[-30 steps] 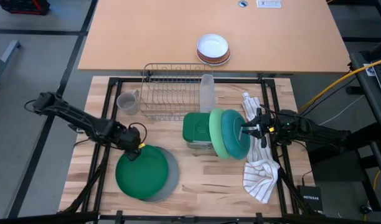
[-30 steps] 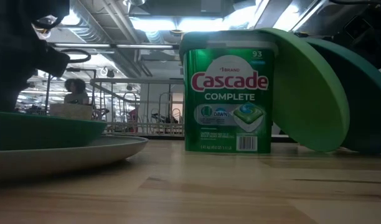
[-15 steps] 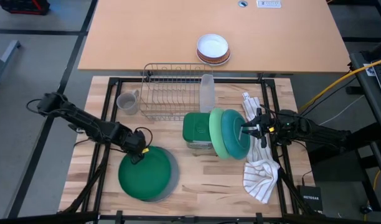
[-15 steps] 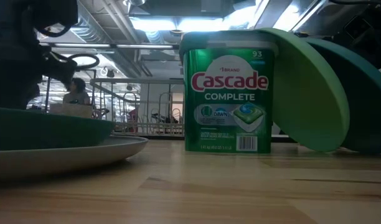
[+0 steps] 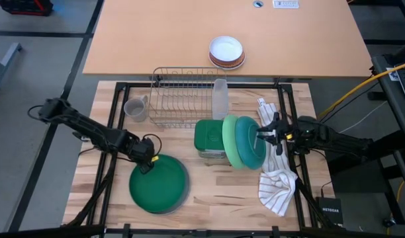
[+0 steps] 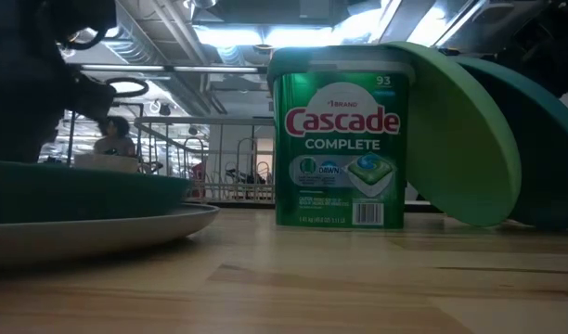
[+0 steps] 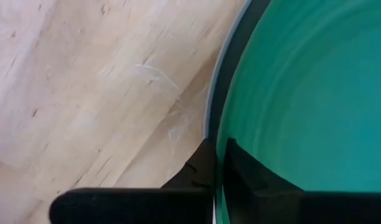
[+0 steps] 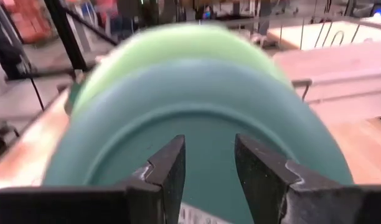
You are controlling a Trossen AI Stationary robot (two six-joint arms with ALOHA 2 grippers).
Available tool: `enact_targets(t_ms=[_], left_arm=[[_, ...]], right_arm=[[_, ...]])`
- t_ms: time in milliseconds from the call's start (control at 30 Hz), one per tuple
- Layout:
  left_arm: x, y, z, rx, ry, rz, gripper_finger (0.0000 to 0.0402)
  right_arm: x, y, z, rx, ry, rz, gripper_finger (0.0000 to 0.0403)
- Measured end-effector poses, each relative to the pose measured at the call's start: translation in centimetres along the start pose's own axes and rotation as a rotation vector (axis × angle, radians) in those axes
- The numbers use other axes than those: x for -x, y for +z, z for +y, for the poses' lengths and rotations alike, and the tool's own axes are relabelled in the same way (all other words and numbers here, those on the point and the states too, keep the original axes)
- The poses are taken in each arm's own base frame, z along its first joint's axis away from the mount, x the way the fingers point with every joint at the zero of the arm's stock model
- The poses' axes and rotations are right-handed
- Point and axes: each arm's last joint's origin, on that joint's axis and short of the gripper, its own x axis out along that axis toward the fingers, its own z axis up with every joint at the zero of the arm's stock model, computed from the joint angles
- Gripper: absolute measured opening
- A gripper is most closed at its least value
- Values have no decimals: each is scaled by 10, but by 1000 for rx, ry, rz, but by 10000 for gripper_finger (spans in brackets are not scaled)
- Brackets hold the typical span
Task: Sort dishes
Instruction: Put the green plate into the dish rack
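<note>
You are at the grasping step of the sort: your left arm has just taken hold of the first plate, and nothing is lifted yet, judging by how the stack is lying flat on the table [image 5: 209, 201].

Largest first. The dark green plate [image 5: 159, 185] is sitting on top of the grey plate [image 5: 186, 190] at the near left of the table, with the grey rim showing only along its right side. The light green plate [image 5: 230, 151] and the teal plate [image 5: 250, 142] are leaning on edge against the green detergent tub [image 5: 208, 135] near the middle. The dish rack [image 5: 182, 99] is standing at the far side, with the small grey mug [image 5: 135, 109] just to its left.

Your left arm is reaching in from the far left, low and stretched out, and its left tool [image 5: 149, 163] is sitting at the far-left rim of the dark green plate, fingers pinched together on that rim. Your right arm is waiting on the right, its right tool [image 8: 208, 163] hovering with fingers apart just beside the teal plate, gripping nothing.

Your next move probably calls for a clean lift of the dark green plate off the grey one, tilting it upright for the rack slots. The thin edge grip could slip, so be raising it slowly.
</note>
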Motion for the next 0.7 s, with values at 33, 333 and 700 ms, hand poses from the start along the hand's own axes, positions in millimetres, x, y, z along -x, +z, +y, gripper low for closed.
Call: enact_targets(t_ms=[33,333,700], left_arm=[[2,0,0,5,-9,-7,4],[26,-3,7,41,-120,-97,1],[57,-8,17,-18,-312,-225,1]], right_arm=[[0,3,0,-6,2,-27,143],[6,34,3,13,33,-355,143],[19,58,7,51,58,-633,143]])
